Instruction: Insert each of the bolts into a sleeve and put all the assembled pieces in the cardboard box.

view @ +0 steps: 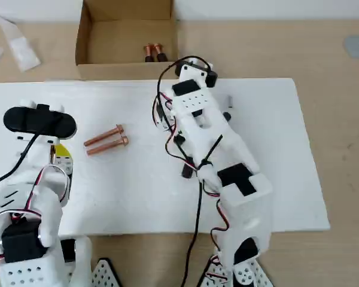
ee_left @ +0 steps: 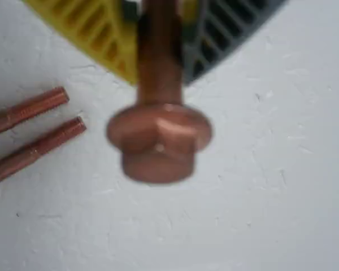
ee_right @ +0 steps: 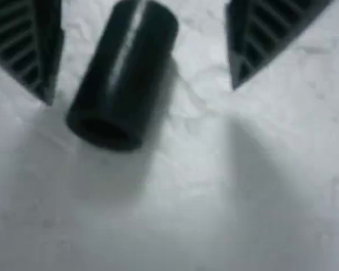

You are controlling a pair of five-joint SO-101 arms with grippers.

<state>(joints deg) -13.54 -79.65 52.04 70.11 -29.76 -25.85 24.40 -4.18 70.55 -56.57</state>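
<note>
Bolt meets sleeve on the worktop (view: 341,155): a copper bolt (ee_left: 158,141) is held clenched in the left pincer (ee_left: 158,62). It is gripped by its shank between yellow and grey fingers (ee_left: 96,28), and its flanged head is turned toward the wrist camera, over the white sheet (view: 275,149). Two loose bolts (view: 106,139) are seen lying side by side on the sheet just beside that pincer, their threaded ends nearest it. A black sleeve (ee_right: 121,79) is shown lying on its side on the sheet between the dark fingers (ee_right: 28,39) of the right pincer (ee_right: 140,90), which is spread wide and released (neither finger is seen touching the sleeve, though one stands closer). In the high view the right arm (view: 209,137) is stretched across the middle of the sheet toward the cardboard box (view: 84,36), which is set at the sheet's far edge. Two assembled pieces (view: 154,52), copper bolts seated in dark sleeves, are seen together inside the box against its near wall.
</note>
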